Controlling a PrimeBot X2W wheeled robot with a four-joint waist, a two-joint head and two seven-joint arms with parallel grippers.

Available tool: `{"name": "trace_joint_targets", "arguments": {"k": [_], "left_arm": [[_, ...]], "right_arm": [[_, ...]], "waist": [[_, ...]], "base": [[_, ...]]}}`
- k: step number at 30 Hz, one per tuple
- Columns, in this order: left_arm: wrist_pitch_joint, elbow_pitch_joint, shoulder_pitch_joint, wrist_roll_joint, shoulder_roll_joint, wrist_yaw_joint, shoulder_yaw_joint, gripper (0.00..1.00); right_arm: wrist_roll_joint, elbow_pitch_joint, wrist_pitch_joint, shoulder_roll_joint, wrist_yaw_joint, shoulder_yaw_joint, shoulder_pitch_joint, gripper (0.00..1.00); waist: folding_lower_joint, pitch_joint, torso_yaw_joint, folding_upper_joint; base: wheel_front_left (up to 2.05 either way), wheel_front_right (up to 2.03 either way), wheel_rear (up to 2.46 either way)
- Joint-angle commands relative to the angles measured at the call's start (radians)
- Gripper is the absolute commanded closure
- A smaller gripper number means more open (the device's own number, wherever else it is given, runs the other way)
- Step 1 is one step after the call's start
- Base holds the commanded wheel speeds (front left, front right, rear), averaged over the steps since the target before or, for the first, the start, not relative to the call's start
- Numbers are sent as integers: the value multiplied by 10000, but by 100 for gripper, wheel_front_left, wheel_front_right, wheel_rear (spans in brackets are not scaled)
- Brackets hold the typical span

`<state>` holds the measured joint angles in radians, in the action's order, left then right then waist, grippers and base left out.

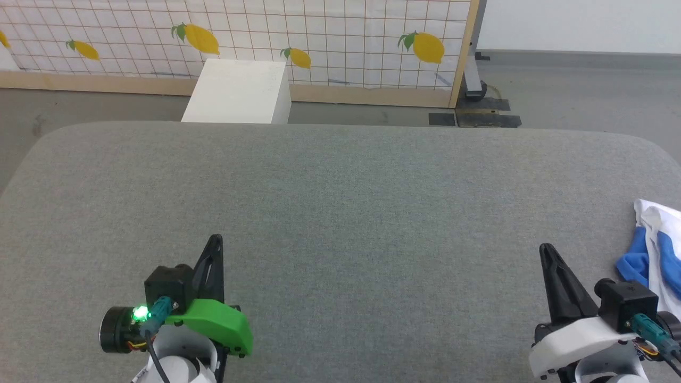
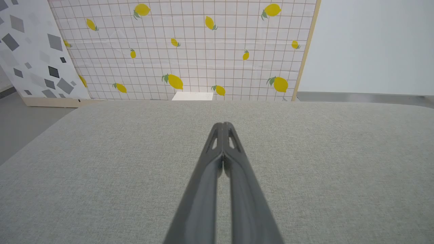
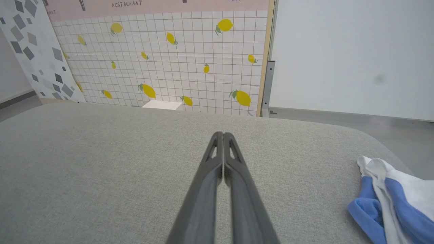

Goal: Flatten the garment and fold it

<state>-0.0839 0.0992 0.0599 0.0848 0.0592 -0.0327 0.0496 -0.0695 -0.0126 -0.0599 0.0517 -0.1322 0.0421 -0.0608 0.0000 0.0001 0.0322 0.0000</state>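
The garment (image 1: 655,250), white cloth with royal-blue parts, lies bunched at the right edge of the grey padded table (image 1: 340,213), partly cut off by the head view's border. In the right wrist view the garment (image 3: 393,200) sits crumpled at the lower right. My right gripper (image 1: 546,249) is shut with nothing in it, just left of the garment and not touching it; its fingertips (image 3: 223,135) are pressed together. At the lower left, far from the cloth, my left gripper (image 1: 215,239) is shut and holds nothing, as the left wrist view of it (image 2: 223,124) confirms.
A white box (image 1: 239,93) stands on the floor behind the table's far edge. A lemon-print grid panel (image 1: 298,37) with a wooden frame closes off the back. A metal post base (image 1: 473,88) stands at the back right on the grey floor.
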Motion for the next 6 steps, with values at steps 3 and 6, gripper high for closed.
{"name": "trace_joint_targets", "arguments": {"k": [3,6], "left_arm": [[90,-140,-217,-168,-51,78,-68,100],[147,-205,-246,-220,-54,97,-101,100]], "right_arm": [[116,39,102,-10,11,-56,205,100],[161,46,140,-11,11,-84,236,100]], "waist": [[0,0,-27,0],[0,0,-50,0]], "base": [[0,0,0],[0,0,0]]}}
